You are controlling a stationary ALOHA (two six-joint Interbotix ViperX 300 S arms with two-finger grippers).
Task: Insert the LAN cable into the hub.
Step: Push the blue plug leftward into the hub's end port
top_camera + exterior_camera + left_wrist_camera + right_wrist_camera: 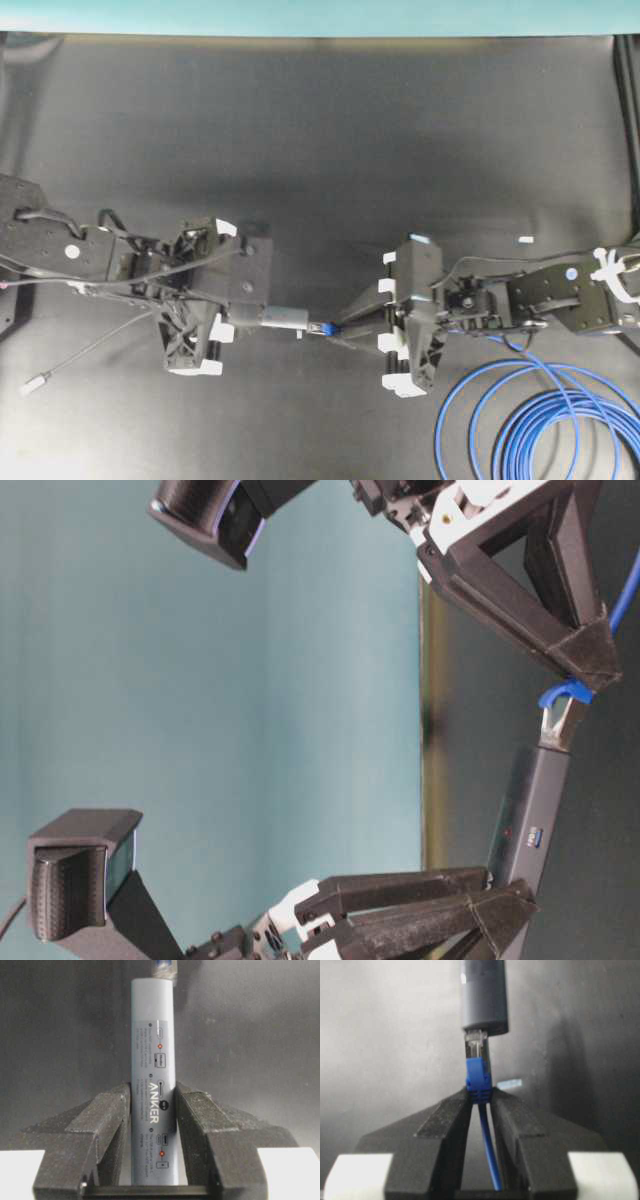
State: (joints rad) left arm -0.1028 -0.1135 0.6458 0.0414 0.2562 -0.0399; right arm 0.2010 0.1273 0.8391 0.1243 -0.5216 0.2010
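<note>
The hub (pixel 283 318) is a slim grey bar held level above the black table. My left gripper (pixel 240 320) is shut on its rear half; in the left wrist view its fingers (pixel 110 1120) press both sides of the hub (pixel 152 1060). My right gripper (pixel 480 1092) is shut on the blue boot of the LAN cable (pixel 479 1077). The clear plug (pixel 476 1046) meets the hub's end (pixel 484 995), and part of it shows outside. The table-level view shows the plug (pixel 560 720) at the hub's tip (pixel 530 820). The cable coils (pixel 540 420) at the front right.
The hub's thin grey cord trails left to a small silver plug (pixel 38 381) near the front left. A small white scrap (pixel 524 239) lies on the black table (pixel 320 150) at the right. A teal wall borders the far edge.
</note>
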